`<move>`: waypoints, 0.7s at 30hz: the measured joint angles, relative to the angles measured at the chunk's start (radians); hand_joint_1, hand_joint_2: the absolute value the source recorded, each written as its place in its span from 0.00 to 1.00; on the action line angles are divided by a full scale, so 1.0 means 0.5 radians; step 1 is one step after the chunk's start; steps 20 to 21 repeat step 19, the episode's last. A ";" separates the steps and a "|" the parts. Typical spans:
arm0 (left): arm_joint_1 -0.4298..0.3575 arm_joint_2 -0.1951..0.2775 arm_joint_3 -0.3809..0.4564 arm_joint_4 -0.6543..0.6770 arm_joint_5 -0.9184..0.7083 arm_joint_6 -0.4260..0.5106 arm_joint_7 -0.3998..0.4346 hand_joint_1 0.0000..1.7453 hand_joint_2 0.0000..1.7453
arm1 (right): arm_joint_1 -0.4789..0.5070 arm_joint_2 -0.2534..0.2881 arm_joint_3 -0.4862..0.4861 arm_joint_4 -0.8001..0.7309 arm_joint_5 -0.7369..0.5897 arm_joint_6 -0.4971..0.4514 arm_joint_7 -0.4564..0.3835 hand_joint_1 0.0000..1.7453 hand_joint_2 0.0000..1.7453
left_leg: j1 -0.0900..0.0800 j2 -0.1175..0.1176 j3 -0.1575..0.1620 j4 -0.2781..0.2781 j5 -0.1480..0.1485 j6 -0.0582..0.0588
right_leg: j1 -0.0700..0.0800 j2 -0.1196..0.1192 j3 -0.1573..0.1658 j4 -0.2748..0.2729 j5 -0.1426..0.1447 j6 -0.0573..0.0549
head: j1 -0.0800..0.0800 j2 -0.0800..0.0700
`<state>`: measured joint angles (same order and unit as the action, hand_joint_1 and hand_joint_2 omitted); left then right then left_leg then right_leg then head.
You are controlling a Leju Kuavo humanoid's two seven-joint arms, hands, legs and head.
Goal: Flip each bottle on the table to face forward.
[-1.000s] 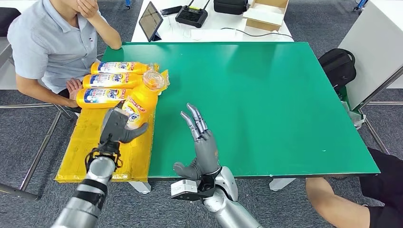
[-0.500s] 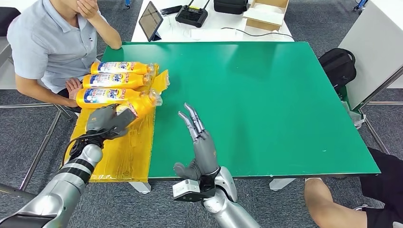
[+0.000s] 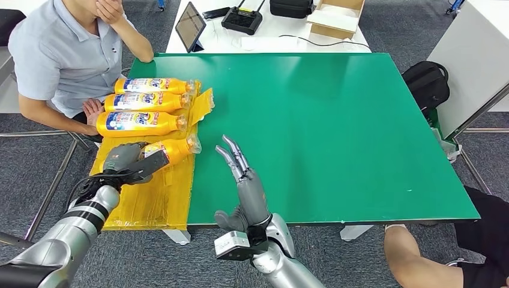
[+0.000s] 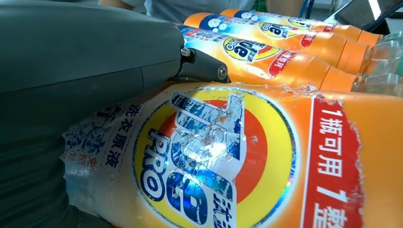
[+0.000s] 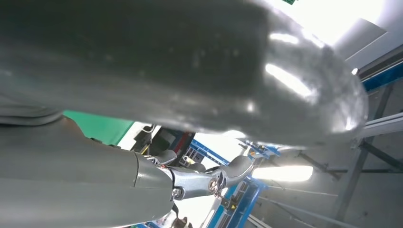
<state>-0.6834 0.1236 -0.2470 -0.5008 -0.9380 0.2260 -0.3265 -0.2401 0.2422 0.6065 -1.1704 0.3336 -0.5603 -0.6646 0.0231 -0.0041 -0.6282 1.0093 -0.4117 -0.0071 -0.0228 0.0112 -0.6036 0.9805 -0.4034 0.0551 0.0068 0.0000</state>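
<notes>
Orange detergent bottle (image 3: 171, 149) lies on its side on the yellow sheet (image 3: 157, 195) at the green table's (image 3: 336, 132) nine o'clock edge, and we grasp its base with our left hand (image 3: 127, 161). Three more bottles (image 3: 143, 102) lie just beyond. Our right hand (image 3: 245, 183) hovers released, fingers apart, empty.

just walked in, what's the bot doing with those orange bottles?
It is turning detergent bottles label-up. The left robot hand grips one orange bottle lying on its side on the yellow sheet at the left edge of the green table; the left wrist view shows its front label facing the camera. Three more bottles lie in a row just beyond it, labels up. The right robot hand is open above the table, holding nothing. A seated person watches beside the bottles.
</notes>
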 joint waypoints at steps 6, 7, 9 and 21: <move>-0.001 0.010 -0.002 0.014 0.001 0.000 -0.003 1.00 1.00 | 0.000 0.000 0.011 0.000 -0.003 0.001 0.000 0.00 0.00 | 0.000 0.000 0.001 0.000 0.000 0.000 | 0.000 0.000 0.000 0.000 0.000 0.000 | 0.000 0.000; -0.001 0.010 -0.002 0.014 0.001 0.000 -0.004 0.99 1.00 | 0.000 0.000 0.012 0.000 -0.003 0.001 0.000 0.00 0.00 | 0.000 0.000 0.001 0.000 0.000 0.000 | 0.000 0.000 0.000 0.001 0.000 0.000 | 0.000 0.000; -0.001 0.010 -0.002 0.014 0.003 -0.008 -0.016 0.76 1.00 | 0.000 0.000 0.013 0.000 -0.006 0.002 0.000 0.00 0.00 | 0.000 0.000 0.001 0.000 0.000 0.000 | 0.000 0.000 0.000 0.001 0.000 0.000 | 0.000 0.000; 0.065 0.020 -0.003 -0.020 0.126 -0.217 -0.293 0.00 1.00 | -0.013 -0.002 0.060 0.001 -0.108 0.010 0.000 0.00 0.00 | 0.000 -0.001 0.001 0.000 0.000 0.000 | 0.000 -0.001 0.001 0.001 0.000 0.000 | 0.000 0.000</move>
